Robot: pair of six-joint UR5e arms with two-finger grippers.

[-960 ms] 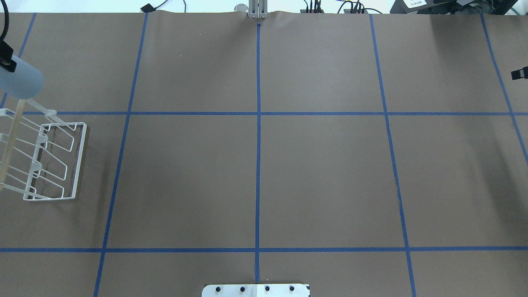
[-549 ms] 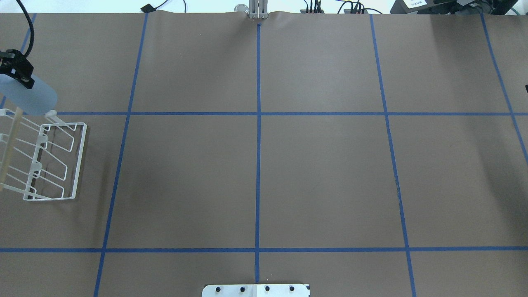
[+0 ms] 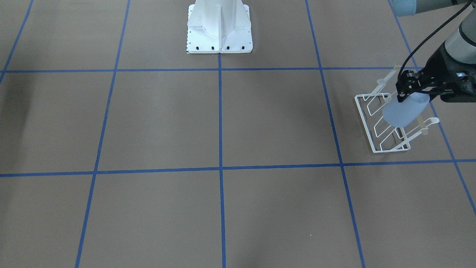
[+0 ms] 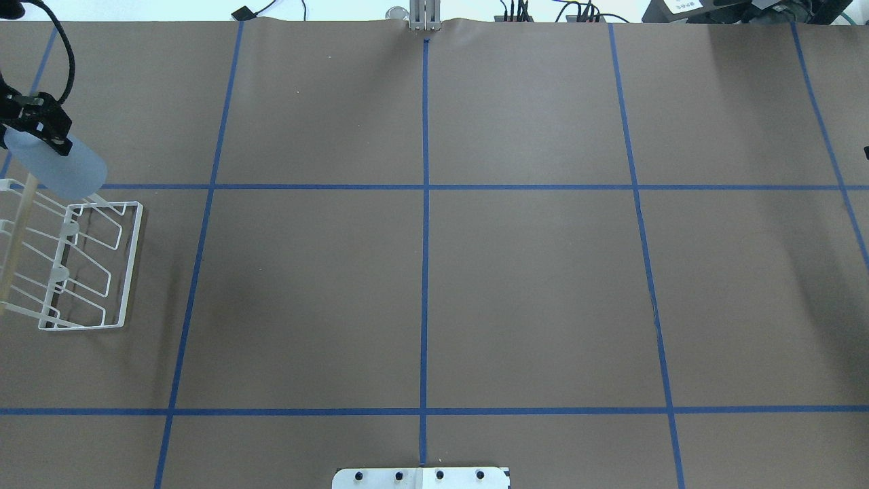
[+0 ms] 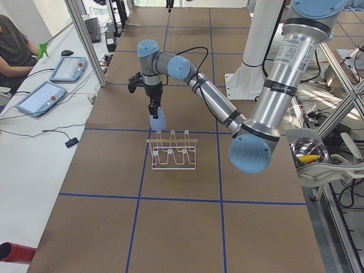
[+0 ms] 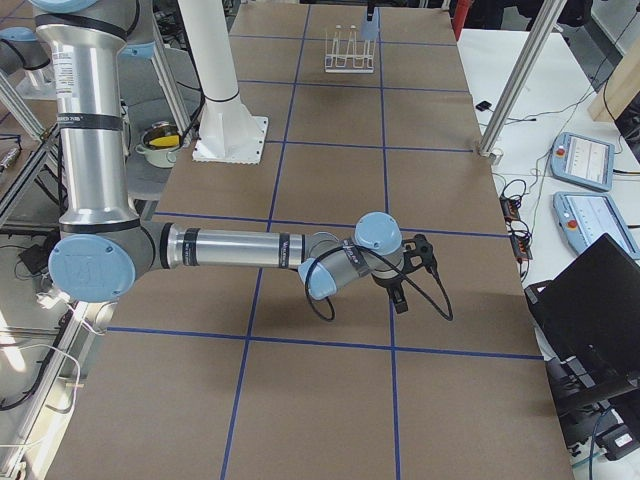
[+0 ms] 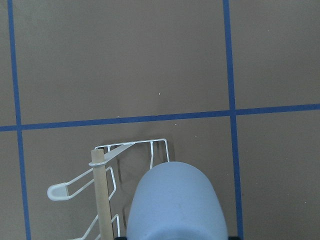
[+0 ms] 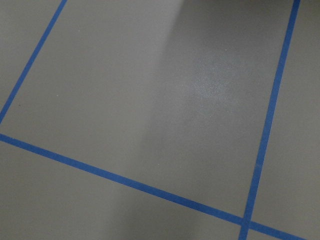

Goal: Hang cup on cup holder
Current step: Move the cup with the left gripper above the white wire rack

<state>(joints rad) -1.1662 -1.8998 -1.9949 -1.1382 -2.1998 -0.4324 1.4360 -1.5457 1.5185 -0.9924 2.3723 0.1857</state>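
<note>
Tilted cup point(image 4: 58, 166) above cup holder point(image 4: 68, 230)

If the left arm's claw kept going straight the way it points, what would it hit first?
The left gripper carries the cup ahead of it, pointing down; the cup would probably touch the end of the cup holder first, though depth is unclear.

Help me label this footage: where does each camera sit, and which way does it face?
Front-facing: across the table, facing the robot base; left gripper holds the cup over the cup holder.
Overhead: behind the robot, looking forward and down; left gripper at left edge.
Exterior left: robot's-left table end; left arm near.
Exterior right: opposite end; right arm near.
Left wrist: down past the cup onto the cup holder.
Right wrist: down at table and tape; no robot parts.
Shared: both side views show the cup holder.
</note>
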